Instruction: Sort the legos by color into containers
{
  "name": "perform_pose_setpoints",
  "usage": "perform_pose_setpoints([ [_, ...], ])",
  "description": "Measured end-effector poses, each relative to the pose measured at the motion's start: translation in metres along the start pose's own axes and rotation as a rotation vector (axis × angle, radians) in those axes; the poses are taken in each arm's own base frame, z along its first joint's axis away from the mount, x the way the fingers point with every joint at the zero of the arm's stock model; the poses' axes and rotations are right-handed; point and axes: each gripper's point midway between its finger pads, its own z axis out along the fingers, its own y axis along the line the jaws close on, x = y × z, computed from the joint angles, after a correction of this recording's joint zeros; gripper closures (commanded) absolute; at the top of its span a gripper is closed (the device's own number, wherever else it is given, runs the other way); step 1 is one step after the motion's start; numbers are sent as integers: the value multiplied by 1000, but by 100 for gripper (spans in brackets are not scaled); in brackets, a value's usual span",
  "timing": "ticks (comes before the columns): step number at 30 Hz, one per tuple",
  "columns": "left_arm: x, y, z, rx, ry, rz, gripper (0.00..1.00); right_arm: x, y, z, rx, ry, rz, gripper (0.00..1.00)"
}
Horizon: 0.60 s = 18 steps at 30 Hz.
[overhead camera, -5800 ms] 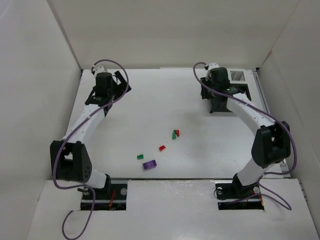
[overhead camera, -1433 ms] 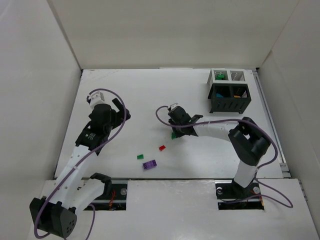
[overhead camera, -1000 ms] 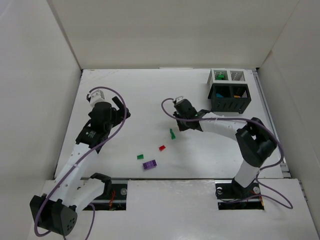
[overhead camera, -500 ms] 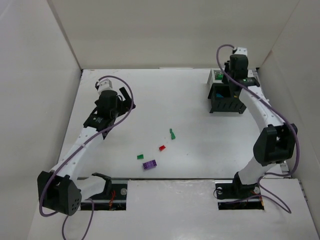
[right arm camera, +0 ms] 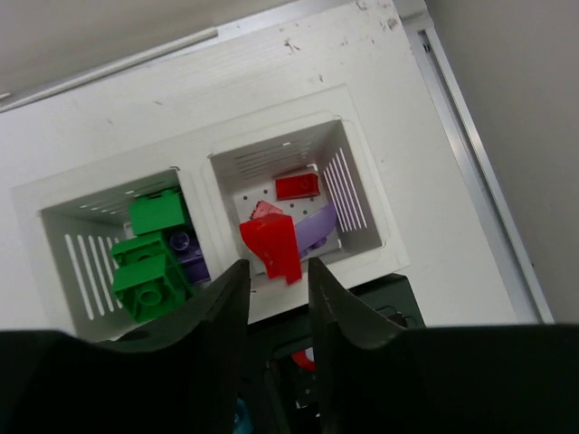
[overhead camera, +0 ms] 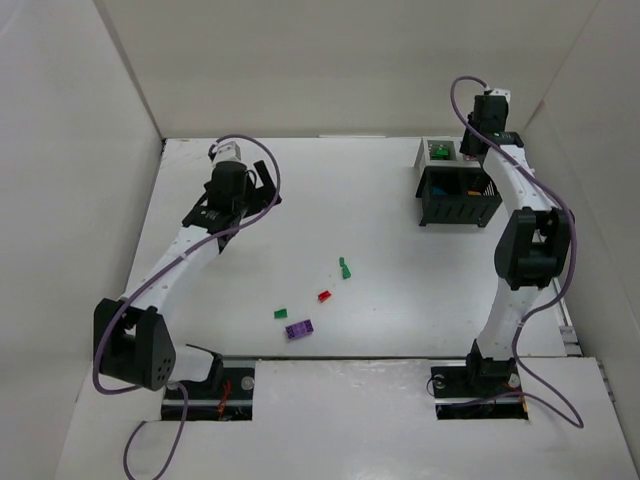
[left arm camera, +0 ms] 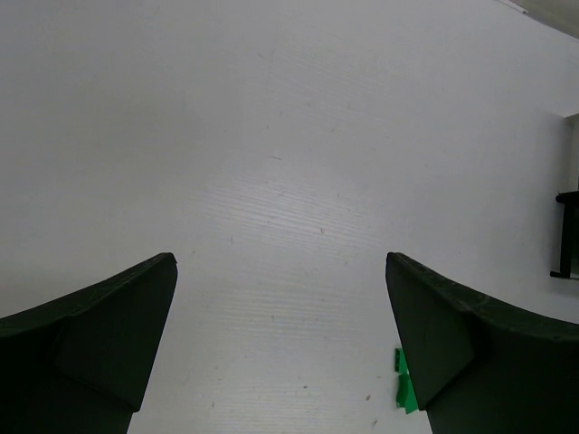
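The containers [overhead camera: 458,195] sit at the far right of the table [overhead camera: 300,200]. On my right wrist view, the left white bin [right arm camera: 86,258] holds green legos [right arm camera: 149,258] and the right white bin [right arm camera: 348,194] a red brick [right arm camera: 297,186]. My right end effector [right arm camera: 278,271] is letting go of a red lego [right arm camera: 270,242] above that bin. My left end effector [left arm camera: 279,262] is spread wide, empty. Loose legos [overhead camera: 344,268] lie mid-table.

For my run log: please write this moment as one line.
right gripper: releases red lego over white bin | left gripper: open, empty
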Motion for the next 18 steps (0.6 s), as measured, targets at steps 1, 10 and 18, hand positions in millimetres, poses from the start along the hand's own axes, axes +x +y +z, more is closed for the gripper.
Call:
perform_pose_setpoints([
  [1,-2,-1,3,0,-1,3,0,3,-2,4,6,13,-3,59],
  [10,5,-7,31,27,41,30,0,10,-2,3,-6,54,-11,54],
  [18,5,-17,41,79,70,45,0,32,0,-67,-107,55,-58,48],
])
